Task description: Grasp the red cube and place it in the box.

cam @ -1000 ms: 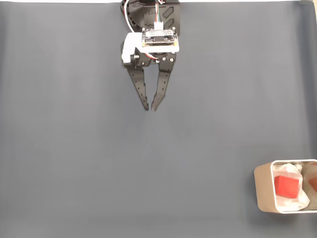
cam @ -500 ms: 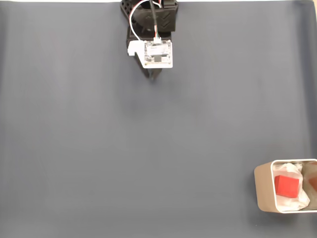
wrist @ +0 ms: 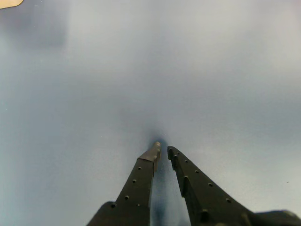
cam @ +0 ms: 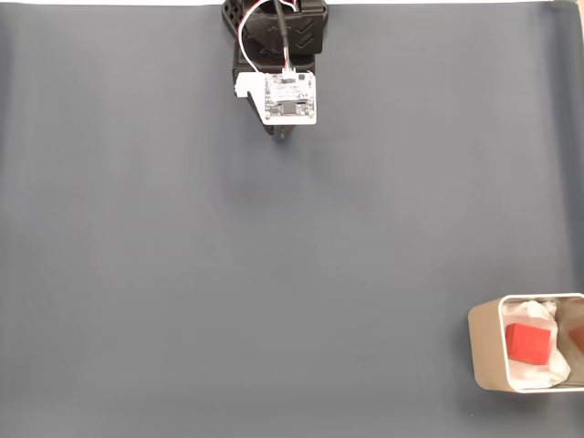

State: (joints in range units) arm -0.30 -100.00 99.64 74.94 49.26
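Your red cube (cam: 527,343) is sitting inside the box (cam: 484,351), down in the bottom right corner of the fixed view, resting on the crumpled white paper lining (cam: 547,365). The box itself runs off the right edge of that view, its pale rim curving round on the left side. The cube lies toward the left half of the box, right up against the left inner wall, with paper around its other sides.

Now look up top: your arm (cam: 278,36) is tucked at the top centre of the fixed view, folded over itself, with the white circuit board (cam: 290,97) of the wrist camera facing up and a white cable (cam: 246,23) looping behind it. That puts it well apart from the box, with a wide stretch of dark grey desk (cam: 182,274) between them.

Switch to the wrist view and you have the gripper (wrist: 162,149) pointing down at the desk. The two black fingers (wrist: 138,183) come up from the bottom edge and converge; the tips stand narrow, nearly together, with just a thin slit between them and nothing held there. The desk beneath is blurred and bluish-grey in this view, with a soft dark shadow right at the tips. A small beige patch (wrist: 9,4) peeks in at the top left corner; you cannot tell what that is.
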